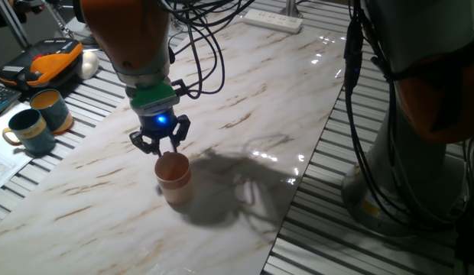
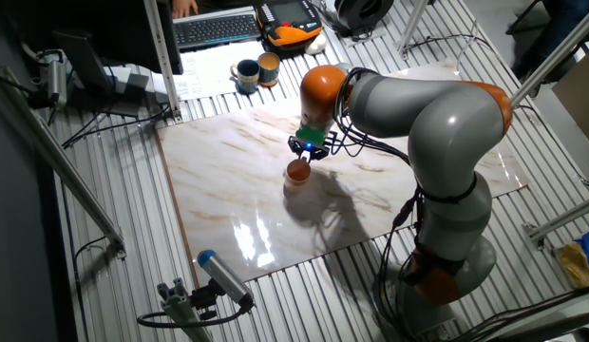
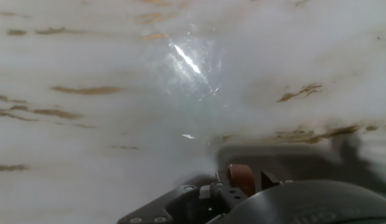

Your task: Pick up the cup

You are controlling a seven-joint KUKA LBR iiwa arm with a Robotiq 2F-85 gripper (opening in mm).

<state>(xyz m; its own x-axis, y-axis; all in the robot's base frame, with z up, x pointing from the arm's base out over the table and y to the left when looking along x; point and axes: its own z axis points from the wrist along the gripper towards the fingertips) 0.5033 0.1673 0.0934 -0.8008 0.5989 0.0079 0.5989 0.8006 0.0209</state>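
Observation:
The pinkish-tan cup [image 1: 174,179] stands upright on the marble tabletop [image 1: 245,99], with its reddish-brown inside showing. It also shows in the other fixed view [image 2: 296,173]. My gripper [image 1: 160,147] hangs just above the cup's far rim, and its dark fingers [image 1: 142,140] are partly closed with nothing held between them. In the other fixed view the gripper [image 2: 307,150] sits right behind the cup. The hand view is blurred and shows mostly marble; a small reddish-brown piece [image 3: 241,179] near the bottom edge cannot be identified.
A dark teal mug [image 1: 28,131] and a teal mug with an orange inside [image 1: 50,108] stand off the board at the far left. An orange and black device [image 1: 47,59] and a keyboard [image 2: 217,28] lie beyond them. A power strip [image 1: 272,20] lies at the board's far end.

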